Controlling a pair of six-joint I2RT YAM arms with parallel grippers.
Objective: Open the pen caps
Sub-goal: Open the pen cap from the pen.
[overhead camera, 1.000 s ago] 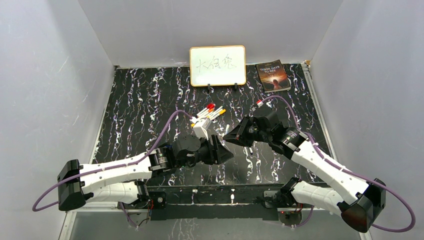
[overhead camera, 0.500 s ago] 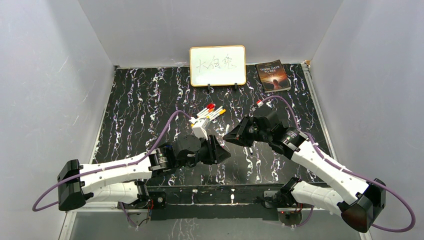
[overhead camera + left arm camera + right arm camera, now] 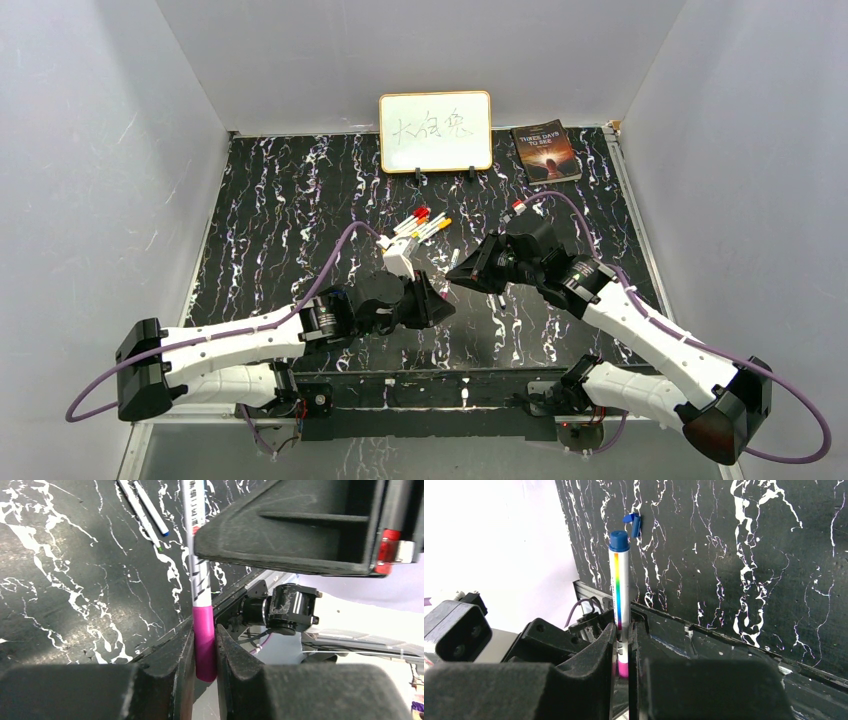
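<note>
Black marbled surface [image 3: 270, 220] — right claw [image 3: 623, 627] clamps the pen [image 3: 619, 580], left claw [image 3: 204, 632] pinches its magenta cap [image 3: 205, 650]; an off-axis tug could slip free.

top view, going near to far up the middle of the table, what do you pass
left claw, closed on the magenta cap → pile of pens → whiteboard. The right claw is left out, since it overlaps the left one in depth.
</note>
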